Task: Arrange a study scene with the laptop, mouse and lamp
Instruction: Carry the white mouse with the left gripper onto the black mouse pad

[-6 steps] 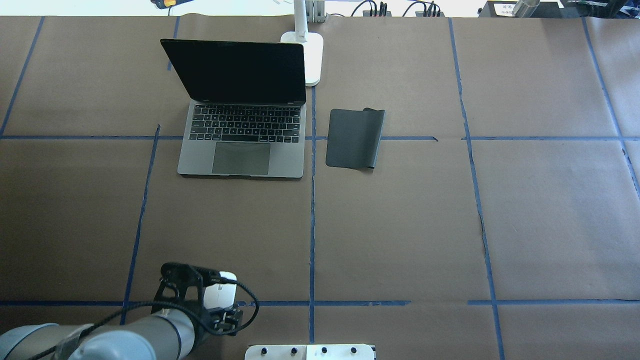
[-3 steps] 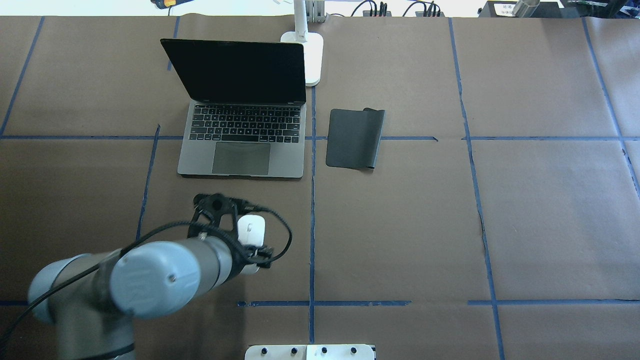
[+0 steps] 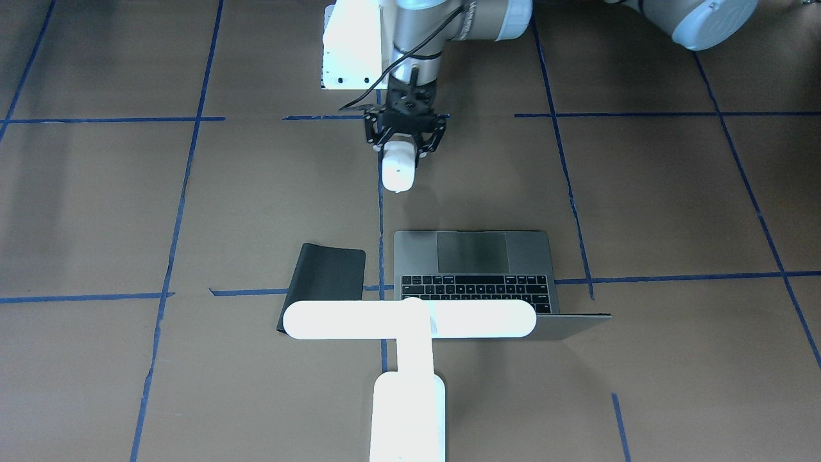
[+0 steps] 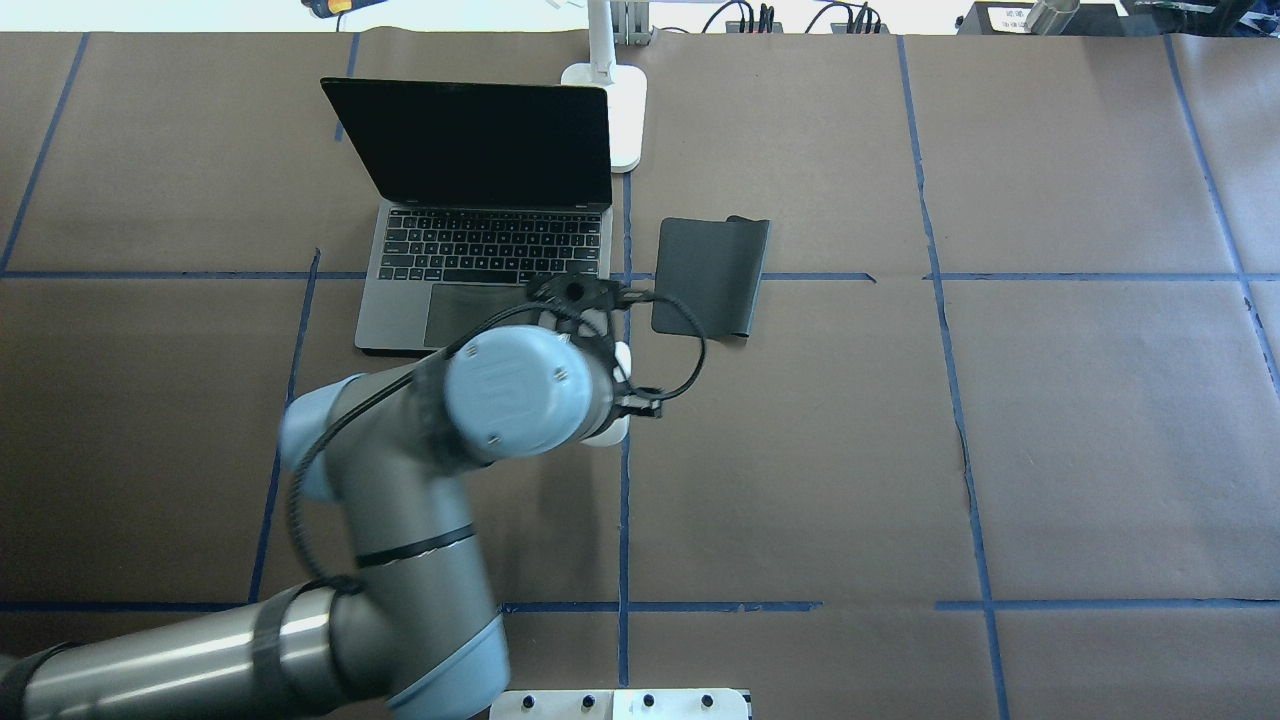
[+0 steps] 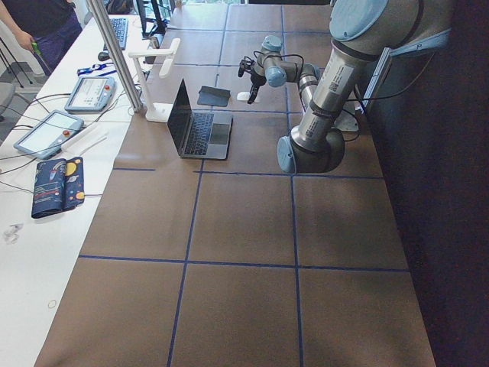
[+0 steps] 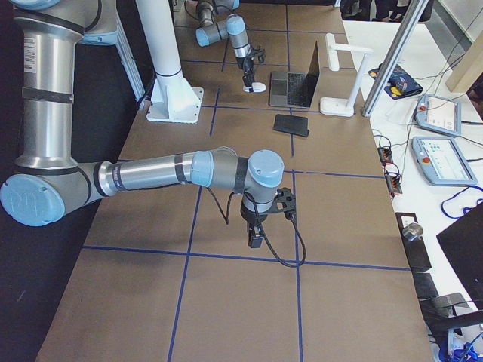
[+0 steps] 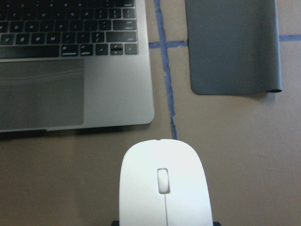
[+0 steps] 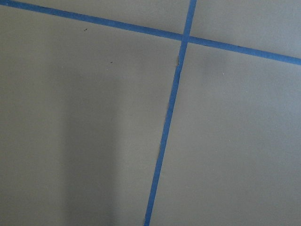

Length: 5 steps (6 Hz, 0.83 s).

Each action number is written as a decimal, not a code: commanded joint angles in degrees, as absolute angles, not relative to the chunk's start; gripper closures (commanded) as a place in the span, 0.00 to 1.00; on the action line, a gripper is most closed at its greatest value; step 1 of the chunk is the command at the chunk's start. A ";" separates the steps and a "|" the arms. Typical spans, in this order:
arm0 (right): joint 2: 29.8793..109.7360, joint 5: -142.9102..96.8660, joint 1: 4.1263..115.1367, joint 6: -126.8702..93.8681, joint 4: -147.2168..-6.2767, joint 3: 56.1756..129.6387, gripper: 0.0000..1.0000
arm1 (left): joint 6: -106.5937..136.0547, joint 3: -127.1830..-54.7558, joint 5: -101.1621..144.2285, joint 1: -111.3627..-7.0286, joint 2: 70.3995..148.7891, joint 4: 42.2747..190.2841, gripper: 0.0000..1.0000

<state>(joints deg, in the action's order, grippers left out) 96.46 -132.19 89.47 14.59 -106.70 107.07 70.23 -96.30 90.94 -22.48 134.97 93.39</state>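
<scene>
The mouse [image 3: 397,173] is pinched in the left hand [image 3: 402,148], near the laptop [image 3: 474,255] at its front corner; open surface [image 3: 340,212] is seen between it and the black pad [image 3: 326,274]. The right hand [image 6: 256,231] is empty; whether it is open or closed cannot be told.

The near right arm [image 6: 151,172] comes in from 9 o'clock across the table [image 6: 226,317]. The right gripper [image 6: 255,237] points down at a bare patch near a blue tape line, and its jaws are too small to judge. At 12 o'clock the far left gripper [image 6: 250,78] also points down, with the mouse [image 6: 257,88] at its tip. The open laptop [image 6: 294,89] stands just at the mouse's 3 o'clock. The lamp [image 6: 334,105] is at the laptop's 3 o'clock and the pad [image 6: 291,124] at its 6 o'clock. A pedestal [image 6: 172,90] stands at the mouse's 9 o'clock.
</scene>
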 commanded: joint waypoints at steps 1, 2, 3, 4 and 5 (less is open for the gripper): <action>96.50 -132.19 89.39 14.42 -106.70 107.05 0.00 | 70.05 -76.15 94.03 -25.56 150.21 97.61 0.99; 96.50 -132.19 89.38 14.24 -106.70 107.05 0.00 | 67.96 -63.84 95.96 -27.06 155.77 105.39 0.99; 96.50 -132.19 89.38 14.15 -106.70 107.14 0.00 | 67.24 -54.85 97.19 -27.94 161.40 107.03 0.99; 96.50 -132.19 89.47 14.15 -106.70 107.05 0.00 | 67.24 -49.80 97.82 -28.99 163.28 109.31 0.99; 96.50 -132.19 89.39 14.15 -106.70 107.05 0.00 | 66.11 -45.40 99.04 -30.22 164.34 111.86 0.99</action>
<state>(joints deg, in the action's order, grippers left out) 96.50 -132.19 89.42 14.16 -106.70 107.08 66.97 -50.43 97.93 -29.04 162.70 109.32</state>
